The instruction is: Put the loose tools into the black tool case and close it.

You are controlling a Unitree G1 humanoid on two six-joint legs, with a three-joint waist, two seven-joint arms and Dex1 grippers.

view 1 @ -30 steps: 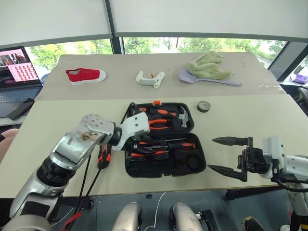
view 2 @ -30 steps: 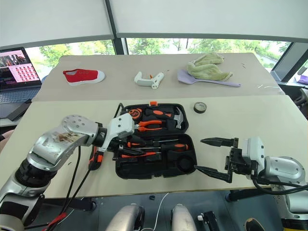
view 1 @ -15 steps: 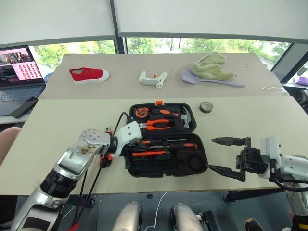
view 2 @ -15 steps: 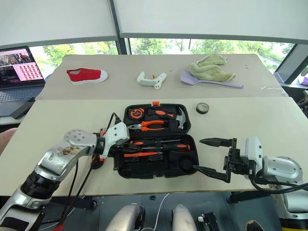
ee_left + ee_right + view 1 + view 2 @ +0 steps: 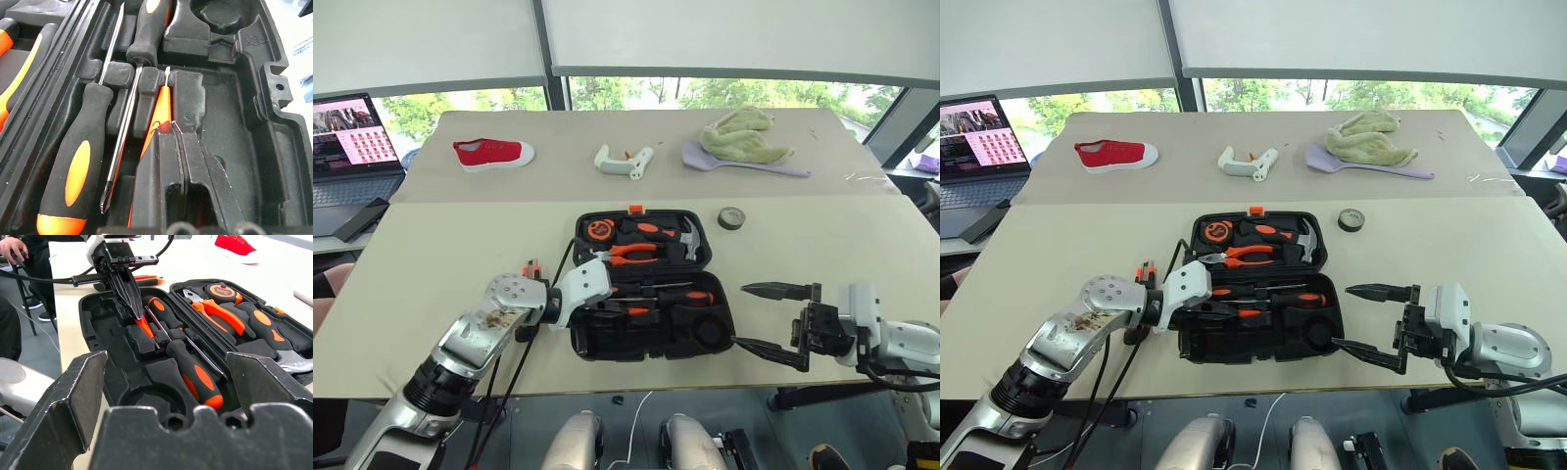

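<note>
Near the front edge of the beige surface (image 5: 431, 264), the right gripper (image 5: 771, 322) is held with jaws spread wide. The left gripper (image 5: 128, 299) is pinched shut on a slim all-orange tester screwdriver (image 5: 157, 117) inside the open black plastic tool case (image 5: 651, 338). Further back, a small dark tape roll (image 5: 731, 217) is left loose beside the case.

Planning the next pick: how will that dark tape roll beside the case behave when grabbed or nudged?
The tape roll lies flat on the table, so it probably won't roll unless tipped on edge. Small and ring-shaped, it likely weighs little and may slide when nudged. It looks rigid enough for pinching across its rim.
</note>
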